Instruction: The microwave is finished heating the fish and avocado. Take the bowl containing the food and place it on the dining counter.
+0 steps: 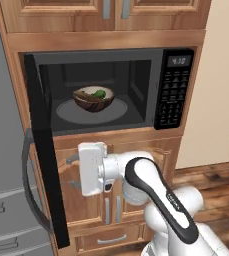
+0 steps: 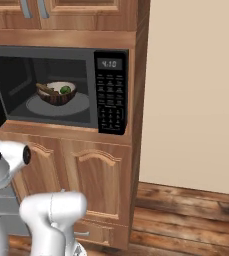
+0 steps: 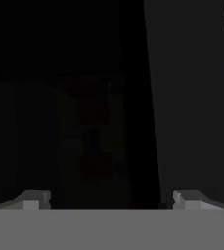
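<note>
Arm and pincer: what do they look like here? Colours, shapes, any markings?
Glossy white rounded arm links with a dark band carrying small pale lettering; boxy white hand block. The pincer has two small grey stepped fingertips. No cables visible.

Grey refrigerator [image 1: 1, 150] left — wood cabinets [image 2: 93, 182] below.

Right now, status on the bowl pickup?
Gripper open, empty, low beside the open door. Bowl with fish and avocado sits on the microwave turntable. Door swung wide, nothing blocking the cavity.
</note>
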Controlling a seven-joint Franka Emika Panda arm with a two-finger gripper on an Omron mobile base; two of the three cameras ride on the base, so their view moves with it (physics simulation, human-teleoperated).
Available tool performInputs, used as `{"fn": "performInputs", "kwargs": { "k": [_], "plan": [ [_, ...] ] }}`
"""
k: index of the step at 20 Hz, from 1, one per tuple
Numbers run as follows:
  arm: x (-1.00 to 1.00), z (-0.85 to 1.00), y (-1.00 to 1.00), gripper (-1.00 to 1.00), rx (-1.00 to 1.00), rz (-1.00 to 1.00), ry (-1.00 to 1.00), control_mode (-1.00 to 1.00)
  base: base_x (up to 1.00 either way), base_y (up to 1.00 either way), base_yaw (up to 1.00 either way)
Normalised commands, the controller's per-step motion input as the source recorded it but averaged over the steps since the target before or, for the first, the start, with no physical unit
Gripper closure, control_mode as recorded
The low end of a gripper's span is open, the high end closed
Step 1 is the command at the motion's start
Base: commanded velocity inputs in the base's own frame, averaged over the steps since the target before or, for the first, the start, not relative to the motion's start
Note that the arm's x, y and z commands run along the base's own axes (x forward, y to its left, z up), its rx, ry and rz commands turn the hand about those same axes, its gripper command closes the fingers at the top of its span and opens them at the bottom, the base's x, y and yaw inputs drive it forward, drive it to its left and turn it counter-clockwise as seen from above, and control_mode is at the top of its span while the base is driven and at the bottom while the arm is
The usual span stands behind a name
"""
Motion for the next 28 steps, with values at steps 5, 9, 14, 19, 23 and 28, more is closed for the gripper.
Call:
{"fn": "performInputs", "kwargs": {
  "k": [5, 9, 14, 19, 23, 28],
  "plan": [
    [0.22, 0.22, -0.97, -1.0, 0.0, -0.12, 0.0, -1.0, 0.0, 0.0, 0.0],
    [0.41, 0.39, -1.0, -1.0, -0.02, -0.23, 0.03, -1.0, 0.0, 0.0, 0.0],
    [0.46, 0.52, -0.99, -1.0, -0.03, -0.31, 0.0, -1.0, 0.0, 0.0, 0.0],
    [0.22, 0.55, -0.72, -1.0, -0.3, -0.31, 0.0, -1.0, 0.0, 0.0, 0.0],
    [0.15, 0.26, -0.15, -1.0, -0.58, -0.34, 0.0, -1.0, 0.0, 0.0, 0.0],
    [0.08, -0.02, -0.01, -1.0, -0.36, -0.23, 0.0, -1.0, 0.0, 0.0, 0.0]
  ]
}}
